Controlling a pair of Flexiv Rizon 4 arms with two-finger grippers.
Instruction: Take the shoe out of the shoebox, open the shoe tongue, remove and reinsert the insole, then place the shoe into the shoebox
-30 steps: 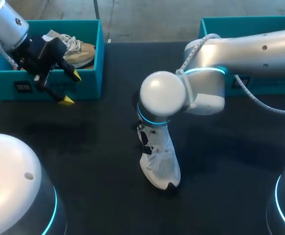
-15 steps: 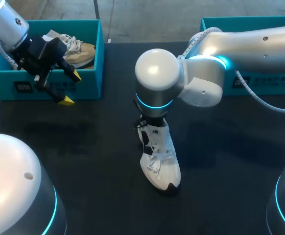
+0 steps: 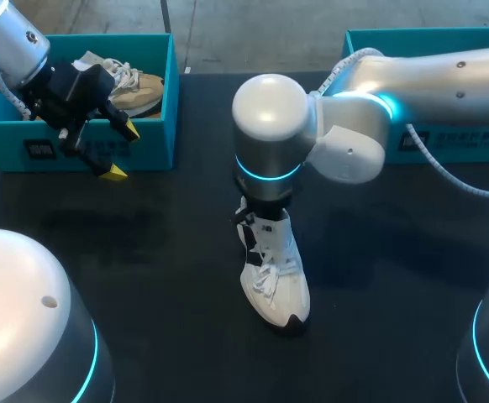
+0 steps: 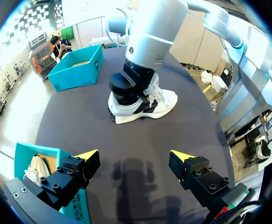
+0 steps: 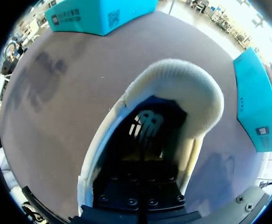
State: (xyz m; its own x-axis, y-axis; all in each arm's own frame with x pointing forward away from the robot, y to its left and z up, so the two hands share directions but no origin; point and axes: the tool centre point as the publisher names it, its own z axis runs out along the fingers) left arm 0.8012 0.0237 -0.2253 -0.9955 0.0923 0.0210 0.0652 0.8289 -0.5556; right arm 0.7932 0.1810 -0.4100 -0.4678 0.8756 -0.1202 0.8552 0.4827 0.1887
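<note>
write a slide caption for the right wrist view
Right pincer down inside the white shoe on the dark table.

Robotics lab: twin arms (image 3: 446,80), black table (image 3: 169,252)

I count two teal shoeboxes on one black table (image 3: 169,252): the left shoebox (image 3: 148,143) and the right shoebox (image 3: 480,138). Two shoes: a white shoe (image 3: 276,281) out on the table, a tan shoe (image 3: 135,91) in the left shoebox. Two silver arms, the left arm (image 3: 9,38) and the right arm (image 3: 433,80)
</note>
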